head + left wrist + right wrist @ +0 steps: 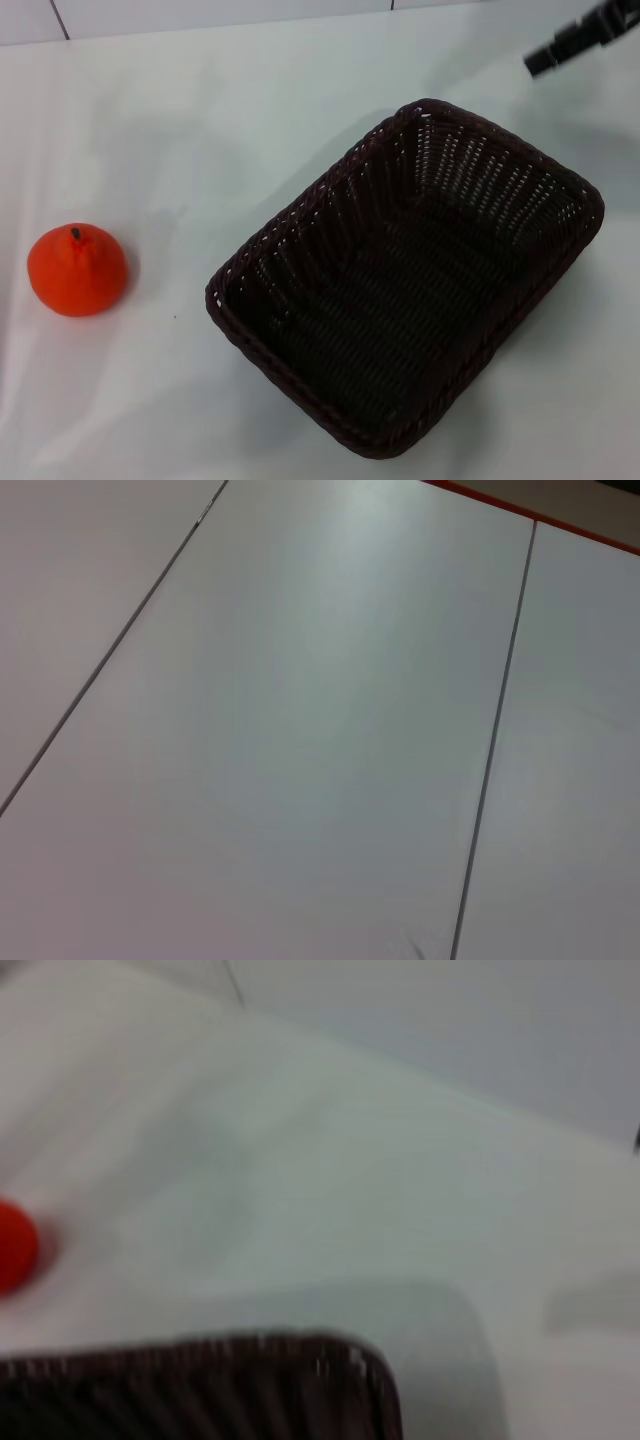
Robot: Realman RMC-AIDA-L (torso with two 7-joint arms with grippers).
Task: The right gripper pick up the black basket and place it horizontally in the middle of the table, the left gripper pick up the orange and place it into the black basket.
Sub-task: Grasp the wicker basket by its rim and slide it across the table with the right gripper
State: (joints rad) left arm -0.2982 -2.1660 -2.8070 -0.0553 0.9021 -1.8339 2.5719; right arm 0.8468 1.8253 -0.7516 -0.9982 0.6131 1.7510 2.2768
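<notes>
The black basket (410, 275) is a large dark woven basket lying at an angle on the white table (200, 120), right of centre, and it is empty. Its rim also shows in the right wrist view (200, 1385). The orange (77, 269) sits on the table at the far left, apart from the basket, and shows as a red-orange blob in the right wrist view (15, 1245). The right gripper (575, 40) is at the top right, above and beyond the basket's far corner, touching nothing. The left gripper is out of view.
The table's back edge meets a white wall (200, 15) at the top of the head view. The left wrist view shows only white panels with thin dark seams (495, 730) and a red strip (480, 495) at one corner.
</notes>
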